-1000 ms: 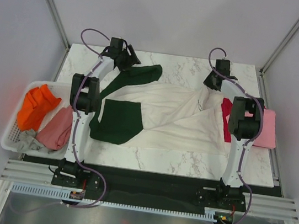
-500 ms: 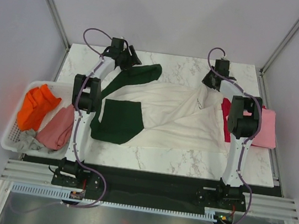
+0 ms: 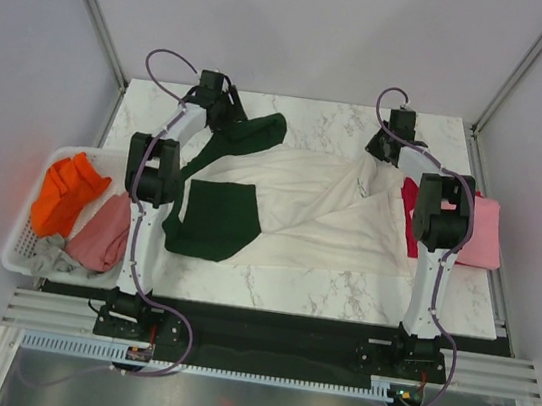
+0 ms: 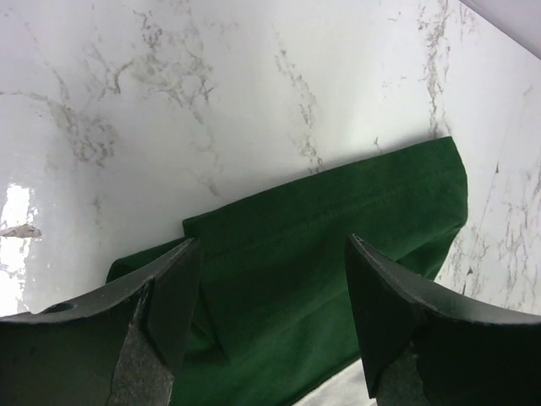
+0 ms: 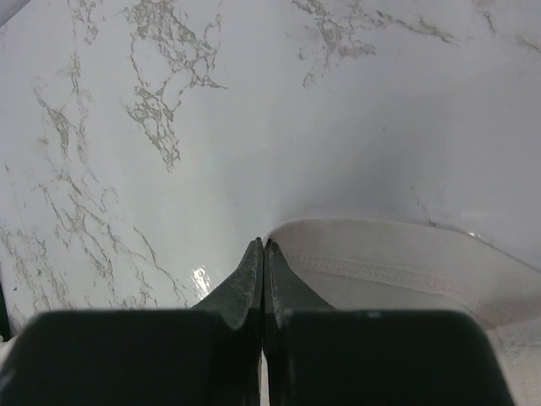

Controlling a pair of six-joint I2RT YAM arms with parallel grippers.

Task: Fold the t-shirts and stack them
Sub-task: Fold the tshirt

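The large cream t-shirt (image 3: 300, 212) with dark green sleeves lies spread over the table's middle, one sleeve (image 3: 213, 217) folded onto its front left. My left gripper (image 3: 225, 114) is open at the far left, its fingers (image 4: 169, 292) astride the far green sleeve (image 4: 338, 228), which lies flat on the marble. My right gripper (image 3: 384, 150) is shut at the far right, pinching the cream shirt's hem (image 5: 380, 262), and a raised ridge of cloth runs up to it. The crimson shirt (image 3: 409, 214) and the pink shirt (image 3: 486, 235) lie at the right.
A white slatted basket (image 3: 24, 251) stands on the table's left end holding the orange (image 3: 68, 193), dusty-rose (image 3: 104, 230) and grey (image 3: 54, 255) shirts. Bare marble (image 3: 340, 288) shows along the front and the far edge.
My left gripper and the far green sleeve have shifted slightly to the left. My right gripper has edged a little left with the cream hem.
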